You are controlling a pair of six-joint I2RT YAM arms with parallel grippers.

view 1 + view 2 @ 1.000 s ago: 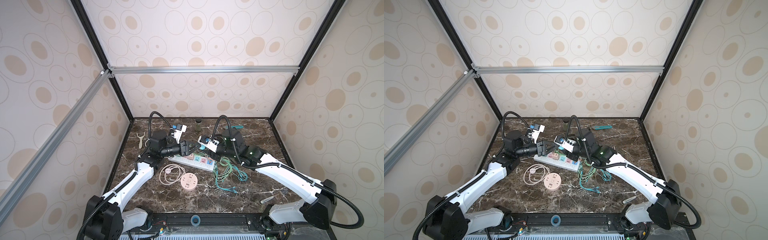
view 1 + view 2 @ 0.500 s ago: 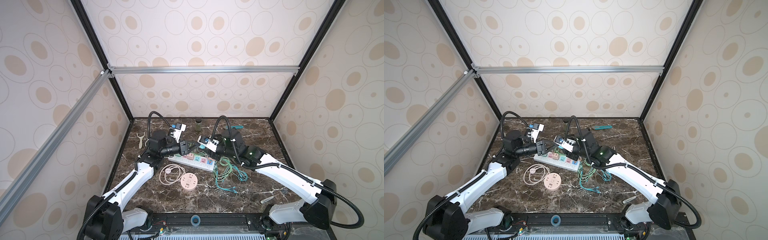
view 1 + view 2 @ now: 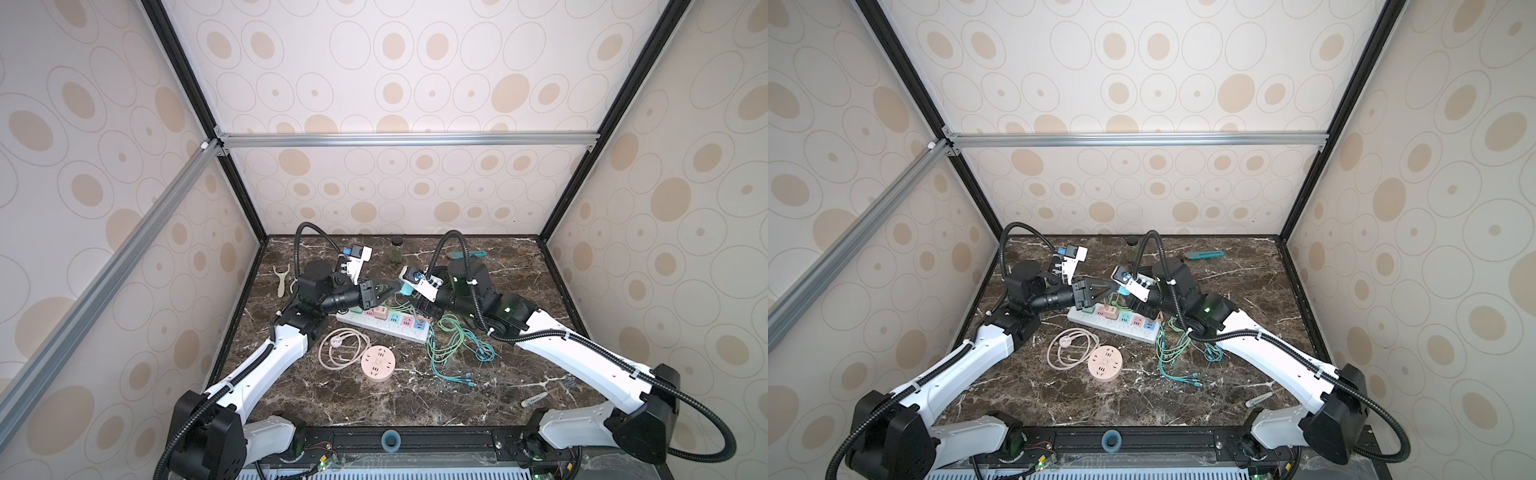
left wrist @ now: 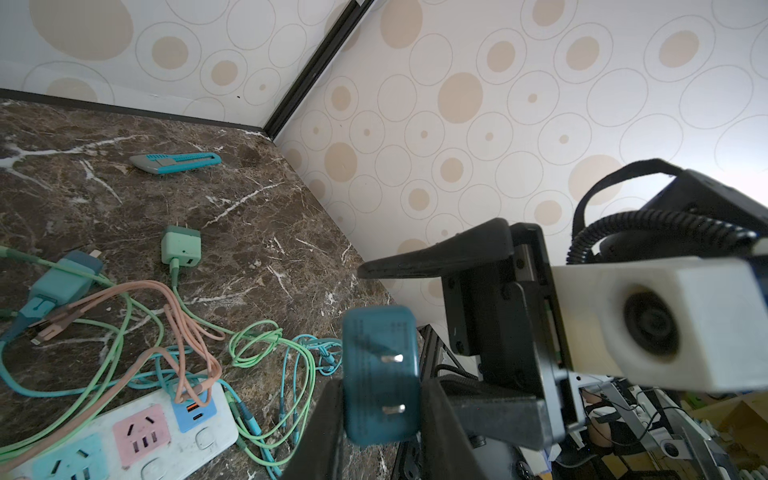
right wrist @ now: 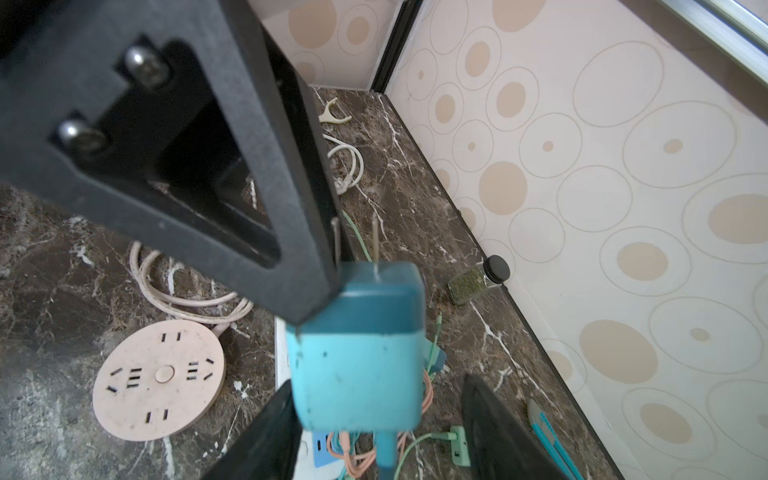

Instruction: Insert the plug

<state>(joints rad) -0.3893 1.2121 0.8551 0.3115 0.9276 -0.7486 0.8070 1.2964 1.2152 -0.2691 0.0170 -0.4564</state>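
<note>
Clamped on the teal plug (image 4: 380, 374) with the left claw (image 3: 391, 289) over the power strip (image 3: 382, 328); spread apart around it with the right claw (image 5: 376, 382).

- Plug (image 5: 357, 353): blurred at close range in my right wrist view, and its cable leaves the frame.
- Left gripper (image 3: 392, 289): one finger (image 5: 174, 166) fills that view out of focus and covers much of the table (image 5: 415, 187). In the left wrist view I get only finger stubs at the edge.
- Power strip (image 4: 199, 436): cut off in the left wrist view and mostly hidden behind the plug in the right wrist view.
- Utility knife (image 5: 545, 432): runs out of frame.
- Small grey item (image 3: 536, 400), front right: too small for me to name.
</note>
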